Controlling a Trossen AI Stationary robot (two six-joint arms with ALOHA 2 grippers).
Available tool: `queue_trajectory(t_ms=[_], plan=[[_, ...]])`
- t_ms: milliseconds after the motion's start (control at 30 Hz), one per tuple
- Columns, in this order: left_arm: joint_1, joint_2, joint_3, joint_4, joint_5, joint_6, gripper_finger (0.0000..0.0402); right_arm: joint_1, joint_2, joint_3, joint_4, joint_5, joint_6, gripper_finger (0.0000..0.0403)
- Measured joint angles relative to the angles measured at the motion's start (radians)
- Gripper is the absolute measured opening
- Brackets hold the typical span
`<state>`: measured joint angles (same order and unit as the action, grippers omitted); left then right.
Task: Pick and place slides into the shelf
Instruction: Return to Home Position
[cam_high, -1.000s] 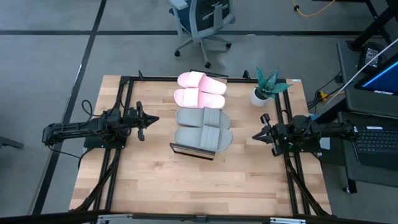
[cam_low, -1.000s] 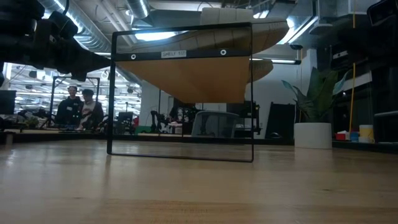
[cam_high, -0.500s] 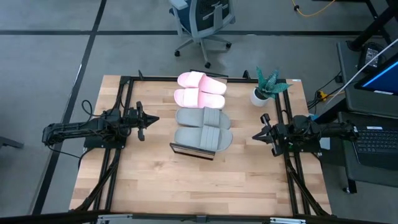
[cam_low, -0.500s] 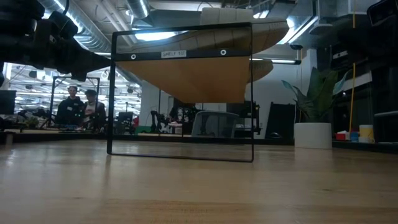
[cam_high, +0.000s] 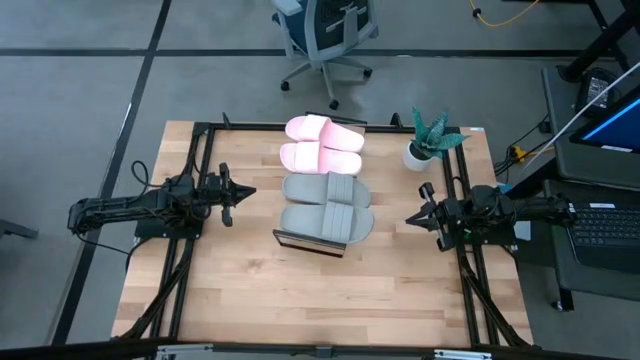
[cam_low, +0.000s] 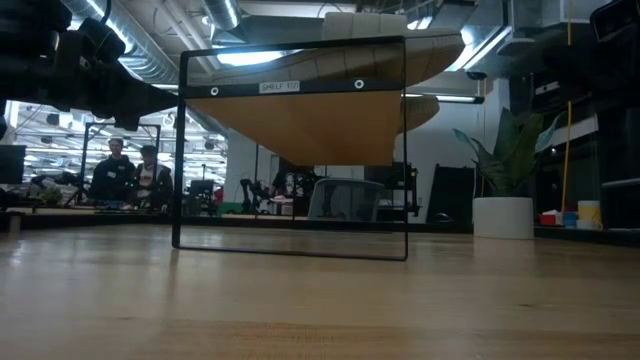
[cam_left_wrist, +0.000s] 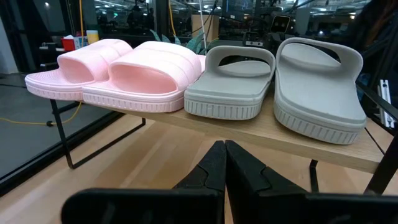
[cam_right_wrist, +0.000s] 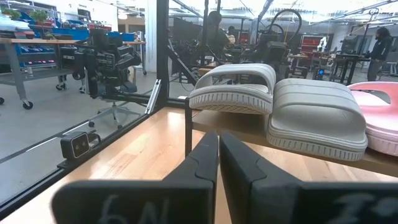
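The two pink slides (cam_high: 322, 143) and two grey slides (cam_high: 326, 208) sit side by side on the shelf (cam_left_wrist: 249, 127). The left gripper (cam_high: 243, 192) and right gripper (cam_high: 410, 216) hover on either side of it, jaws pressed together and empty.

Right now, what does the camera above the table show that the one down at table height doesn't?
Only the high view looks down on the shelf top: two pink slides and two grey slides lined up on it, with the left hand and right hand apart from it at either side. Only the low view shows the plank's underside, a label on the frame and people in the room behind. Both show the shelf, the potted plant and the wooden tabletop.
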<state>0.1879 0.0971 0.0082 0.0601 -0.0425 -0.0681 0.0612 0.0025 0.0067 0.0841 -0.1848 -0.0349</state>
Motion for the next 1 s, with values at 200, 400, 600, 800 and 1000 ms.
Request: queue_trajectory(t_ms=[200, 400, 600, 800, 1000], plan=[[0.0, 0.0, 0.0, 0.0, 0.0, 0.0, 0.0, 0.0, 0.0, 0.0, 0.0, 0.0, 0.0, 0.0019], [0.0, 0.0, 0.0, 0.0, 0.0, 0.0, 0.0, 0.0, 0.0, 0.0, 0.0, 0.0, 0.0, 0.0019], [0.0, 0.0, 0.0, 0.0, 0.0, 0.0, 0.0, 0.0, 0.0, 0.0, 0.0, 0.0, 0.0, 0.0019], [0.0, 0.0, 0.0, 0.0, 0.0, 0.0, 0.0, 0.0, 0.0, 0.0, 0.0, 0.0, 0.0, 0.0019], [0.0, 0.0, 0.0, 0.0, 0.0, 0.0, 0.0, 0.0, 0.0, 0.0, 0.0, 0.0, 0.0, 0.0019]])
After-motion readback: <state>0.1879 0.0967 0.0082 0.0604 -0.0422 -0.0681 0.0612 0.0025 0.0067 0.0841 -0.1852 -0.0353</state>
